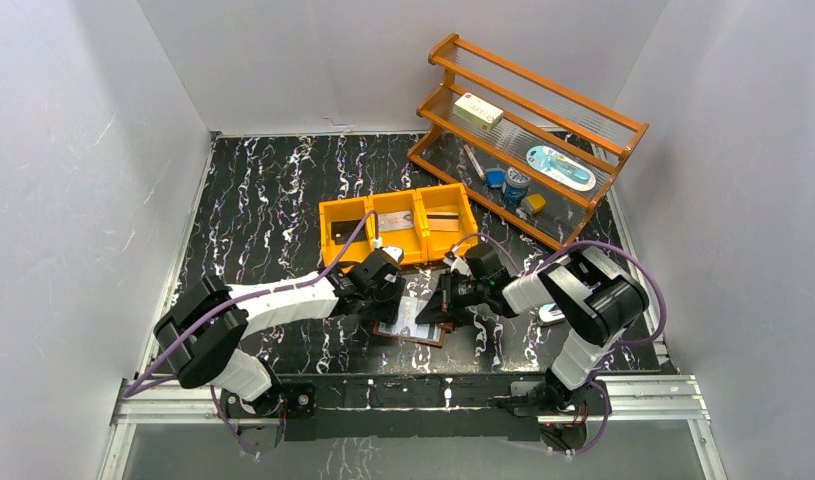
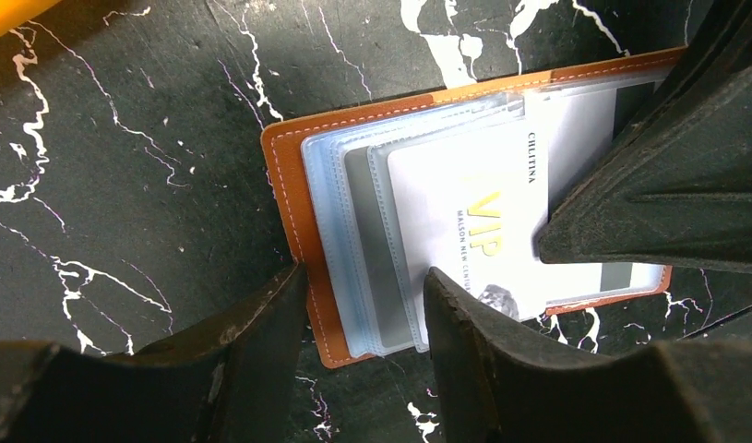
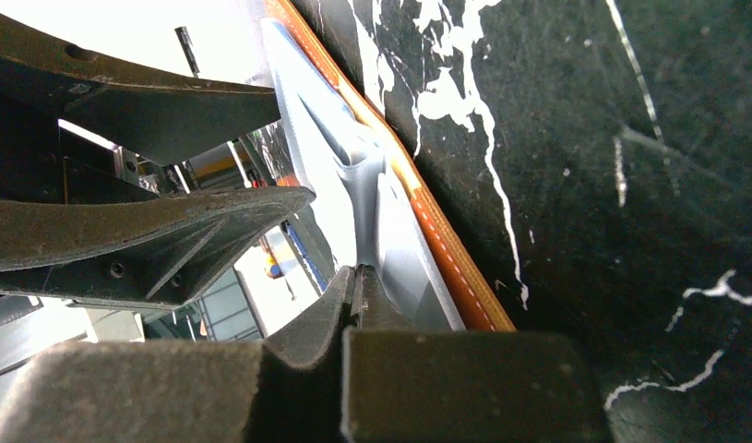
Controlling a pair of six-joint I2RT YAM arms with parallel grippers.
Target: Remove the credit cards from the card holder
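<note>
The card holder lies open on the black marbled tabletop, close to the middle of its near edge, and both my hands meet over it. My left hand is spread. One finger stands on the tabletop just outside the holder's brown stitched edge, and the other is over the pale blue-clear sleeves, so that edge sits in the gap between them.

A white credit card lettered VIP lies topmost on the sleeves, and a grey card shows through the plastic beneath it. Whether the white one is still tucked in a sleeve I cannot tell.

My right hand is pressed together, its fingertips meeting at the rim of a sleeve that lifts off the holder toward them. I cannot tell if plastic is caught there. Seen from my left wrist, its dark fingers rest on the white card.

An orange three-compartment bin sits just beyond the holder, toward the far edge.
</note>
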